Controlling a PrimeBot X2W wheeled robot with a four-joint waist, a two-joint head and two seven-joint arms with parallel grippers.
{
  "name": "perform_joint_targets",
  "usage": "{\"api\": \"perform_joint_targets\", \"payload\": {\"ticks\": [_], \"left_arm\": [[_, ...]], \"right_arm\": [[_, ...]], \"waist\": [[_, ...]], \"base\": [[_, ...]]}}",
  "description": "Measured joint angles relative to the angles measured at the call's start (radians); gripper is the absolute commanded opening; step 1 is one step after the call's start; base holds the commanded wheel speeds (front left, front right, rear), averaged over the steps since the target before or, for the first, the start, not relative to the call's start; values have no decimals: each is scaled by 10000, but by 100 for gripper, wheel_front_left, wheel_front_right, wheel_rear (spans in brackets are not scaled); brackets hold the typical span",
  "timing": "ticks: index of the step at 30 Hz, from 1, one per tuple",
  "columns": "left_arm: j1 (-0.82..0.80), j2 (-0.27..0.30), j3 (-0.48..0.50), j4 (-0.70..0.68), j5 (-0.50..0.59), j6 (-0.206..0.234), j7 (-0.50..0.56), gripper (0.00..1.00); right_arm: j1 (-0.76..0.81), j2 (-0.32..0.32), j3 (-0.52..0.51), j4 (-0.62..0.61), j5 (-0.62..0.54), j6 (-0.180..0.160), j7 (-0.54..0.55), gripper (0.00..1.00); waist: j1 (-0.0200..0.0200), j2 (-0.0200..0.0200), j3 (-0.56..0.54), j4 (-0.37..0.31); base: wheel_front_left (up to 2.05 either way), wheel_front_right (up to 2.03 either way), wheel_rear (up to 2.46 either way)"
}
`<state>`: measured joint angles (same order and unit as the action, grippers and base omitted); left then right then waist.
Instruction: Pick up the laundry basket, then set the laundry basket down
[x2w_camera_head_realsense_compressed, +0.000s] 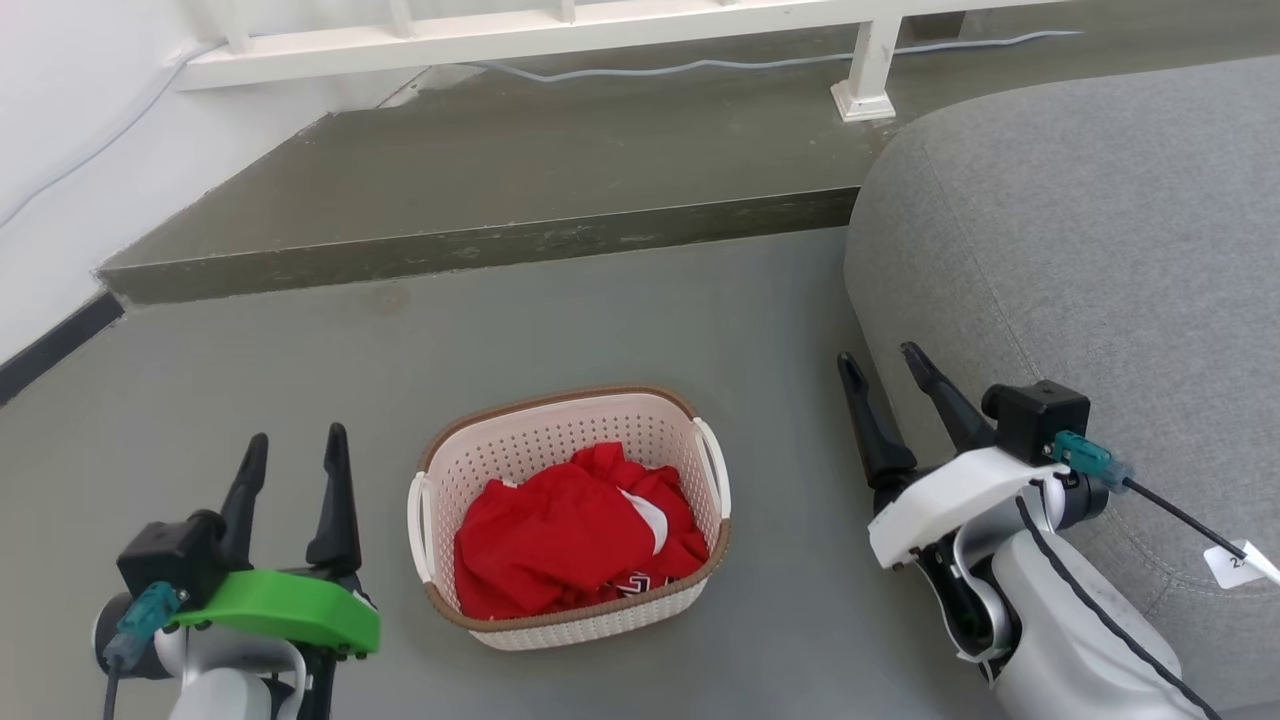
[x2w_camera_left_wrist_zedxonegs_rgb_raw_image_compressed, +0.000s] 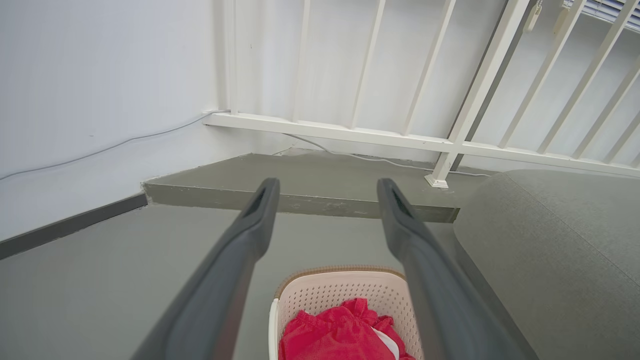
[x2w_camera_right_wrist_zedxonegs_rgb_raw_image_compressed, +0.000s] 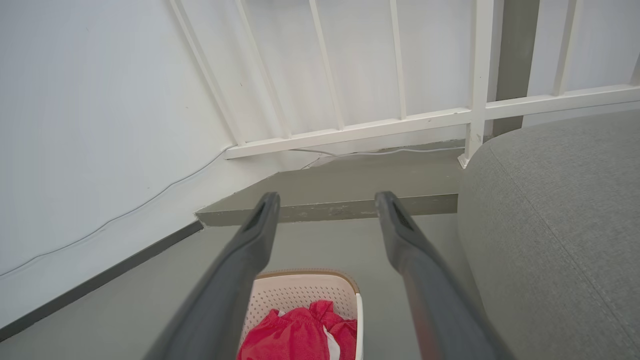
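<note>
Left gripper (x2w_camera_head_realsense_compressed: 298, 436) and right gripper (x2w_camera_head_realsense_compressed: 879, 354) hang released, fingers spread, on either side of the basket (x2w_camera_head_realsense_compressed: 600, 625). It sits on the floor (x2w_camera_head_realsense_compressed: 620, 310) holding red clothes (x2w_camera_head_realsense_compressed: 570, 530), near a grey sofa (x2w_camera_head_realsense_compressed: 1080, 230). Beyond is a step (x2w_camera_head_realsense_compressed: 480, 170).

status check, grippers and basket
Both empty: left gripper open, right gripper open. On floor between them: laundry basket, red clothes inside. Beside right gripper: sofa.
</note>
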<state>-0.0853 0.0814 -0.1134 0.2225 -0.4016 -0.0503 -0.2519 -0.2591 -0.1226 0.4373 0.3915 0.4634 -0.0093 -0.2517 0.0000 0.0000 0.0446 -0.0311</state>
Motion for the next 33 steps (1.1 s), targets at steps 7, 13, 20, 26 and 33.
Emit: {"api": "perform_joint_targets", "payload": {"ticks": [7, 13, 20, 26, 33], "left_arm": [[294, -186, -104, 512, -17, -105, 48, 0], [298, -232, 77, 619, -466, -107, 270, 0], [290, -242, 232, 696, -1526, -125, 585, 0], [288, -265, 391, 717, -2180, -197, 846, 0], [283, -274, 522, 738, -2949, -201, 1126, 0]], "right_arm": [[552, 81, 42, 422, -13, -2, 19, 0], [663, 127, -217, 397, 445, 8, 148, 0], [665, 178, -579, 332, 1469, 109, 351, 0], [681, 226, -917, 217, 2123, 207, 600, 0], [790, 272, -1325, 117, 2882, 270, 865, 0]], "waist": [[0, 0, 6, 3], [0, 0, -22, 19], [0, 0, -55, 40], [0, 0, -81, 61], [0, 0, -111, 84]], "base": [[0, 0, 0], [0, 0, 0], [0, 0, 0], [0, 0, 0], [0, 0, 0]]}}
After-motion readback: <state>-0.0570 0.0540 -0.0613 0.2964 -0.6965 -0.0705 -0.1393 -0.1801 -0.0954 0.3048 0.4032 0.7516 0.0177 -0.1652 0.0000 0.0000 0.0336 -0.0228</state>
